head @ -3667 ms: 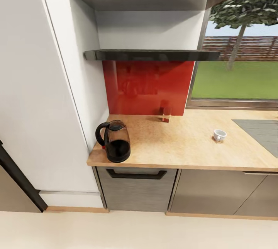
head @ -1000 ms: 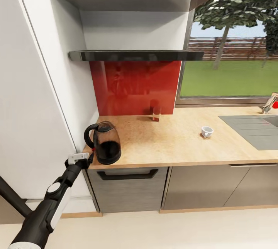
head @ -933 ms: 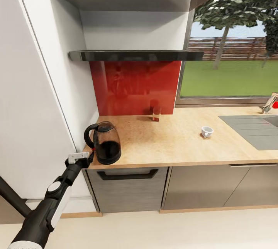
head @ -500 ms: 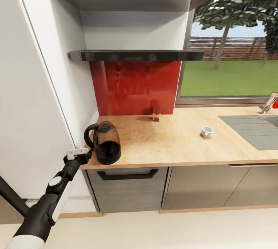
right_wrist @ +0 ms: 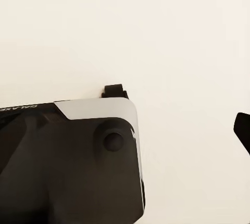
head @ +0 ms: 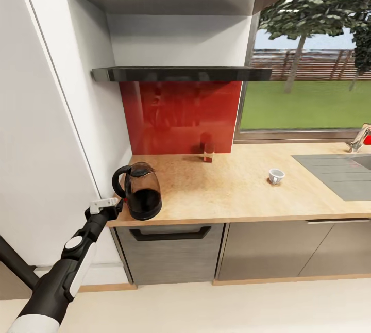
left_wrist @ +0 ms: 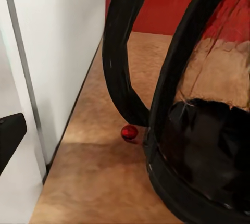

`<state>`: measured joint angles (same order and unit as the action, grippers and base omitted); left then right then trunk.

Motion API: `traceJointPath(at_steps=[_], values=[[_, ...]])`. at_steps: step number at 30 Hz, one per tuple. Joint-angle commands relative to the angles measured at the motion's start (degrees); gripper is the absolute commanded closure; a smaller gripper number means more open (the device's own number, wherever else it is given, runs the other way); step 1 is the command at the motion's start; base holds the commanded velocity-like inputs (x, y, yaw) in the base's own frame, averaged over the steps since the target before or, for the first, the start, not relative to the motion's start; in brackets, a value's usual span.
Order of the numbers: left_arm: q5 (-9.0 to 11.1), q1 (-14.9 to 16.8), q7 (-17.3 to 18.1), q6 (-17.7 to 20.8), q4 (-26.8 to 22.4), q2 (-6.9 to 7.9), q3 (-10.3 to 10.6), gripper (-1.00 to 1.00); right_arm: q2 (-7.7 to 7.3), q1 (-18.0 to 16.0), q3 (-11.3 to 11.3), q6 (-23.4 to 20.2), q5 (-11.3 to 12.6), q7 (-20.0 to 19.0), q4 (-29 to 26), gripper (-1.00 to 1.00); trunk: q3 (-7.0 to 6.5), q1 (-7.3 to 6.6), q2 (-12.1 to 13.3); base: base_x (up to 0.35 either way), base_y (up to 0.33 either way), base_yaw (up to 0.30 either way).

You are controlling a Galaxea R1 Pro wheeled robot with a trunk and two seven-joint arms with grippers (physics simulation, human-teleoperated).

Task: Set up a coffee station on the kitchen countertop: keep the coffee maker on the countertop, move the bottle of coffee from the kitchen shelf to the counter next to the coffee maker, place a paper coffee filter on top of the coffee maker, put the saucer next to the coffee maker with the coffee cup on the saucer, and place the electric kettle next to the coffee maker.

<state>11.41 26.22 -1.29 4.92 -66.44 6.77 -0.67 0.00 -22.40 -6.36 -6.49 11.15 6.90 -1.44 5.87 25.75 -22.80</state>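
Left tool [head: 116,204] beside electric kettle [head: 140,190] handle; spread unclear. Right tool's state unclear.

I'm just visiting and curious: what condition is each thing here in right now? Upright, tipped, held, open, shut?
electric kettle: upright near the counter's left end, lid on, not held.
coffee cup: upright on the kitchen countertop, no saucer under it.
left gripper: beside the kettle's handle, not gripping it; open or shut unclear.
drawer: shut.
kitchen shelf: nothing visible on top from this angle.
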Motion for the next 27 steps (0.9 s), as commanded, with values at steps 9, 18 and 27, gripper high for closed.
traceJointPath(at_steps=[9,18,27], values=[[0.6,0.2,0.0,0.3,-0.1,-0.02,0.1,-1.00,0.00,0.0,-0.5,-0.4,0.5,0.2,-0.1,-1.00,0.13,0.03,-0.1,0.000,0.000,0.000],[0.6,0.8,0.0,1.5,-0.2,-0.01,0.2,-1.00,0.00,0.0,-0.5,-0.4,0.5,0.2,-0.1,-1.00,0.13,0.03,-0.1,0.003,0.000,0.000],[0.6,1.0,0.0,1.9,-0.2,0.14,0.1,-1.00,0.00,0.0,-0.5,-0.4,0.5,0.2,-0.1,-1.00,0.13,0.03,-0.1,0.096,0.000,0.000]])
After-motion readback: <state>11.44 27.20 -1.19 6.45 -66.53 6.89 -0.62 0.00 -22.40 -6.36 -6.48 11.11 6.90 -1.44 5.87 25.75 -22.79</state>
